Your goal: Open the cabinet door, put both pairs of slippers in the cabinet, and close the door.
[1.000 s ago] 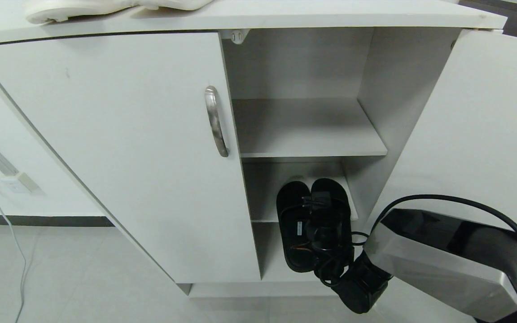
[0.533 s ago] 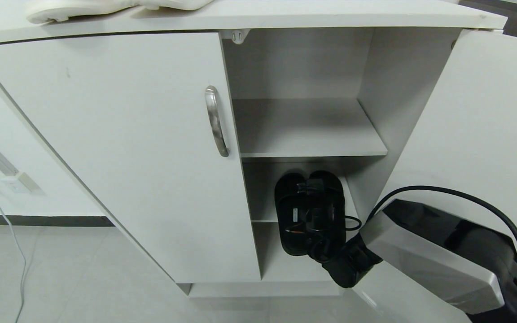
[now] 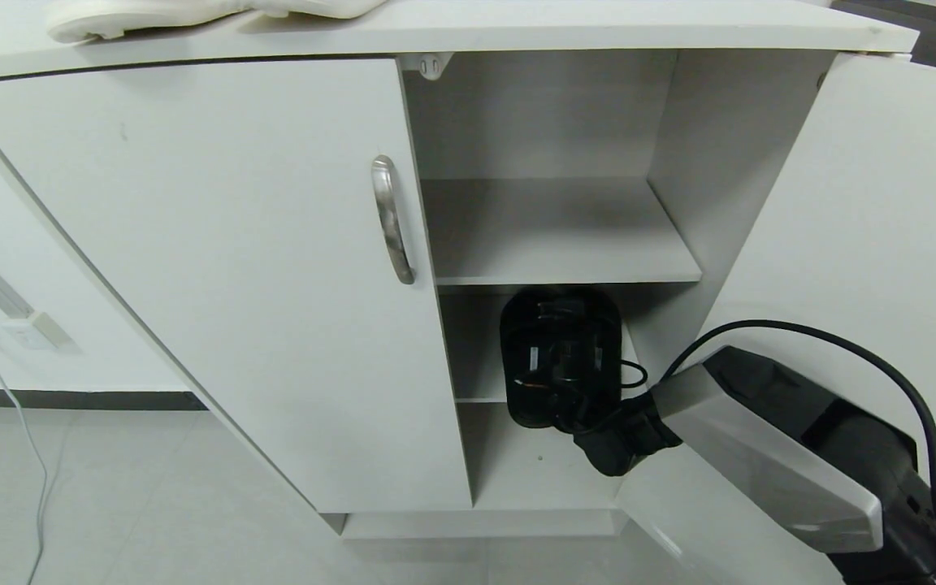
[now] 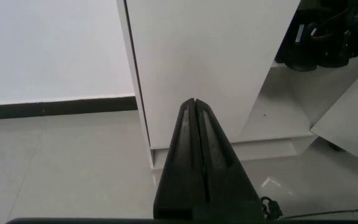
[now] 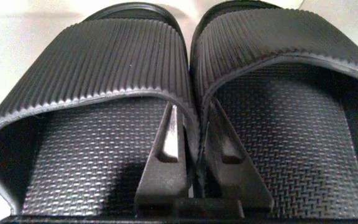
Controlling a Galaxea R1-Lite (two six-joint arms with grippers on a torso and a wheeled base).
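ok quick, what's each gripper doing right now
Left gripper: shut, empty.
Right gripper: shut on the black slippers.

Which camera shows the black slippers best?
The right wrist view: the black slippers sit close up, ribbed straps clear, the right tool pinching their inner edges together. The head view shows them small and dark at a cabinet shelf; the left wrist view catches them at its edge.
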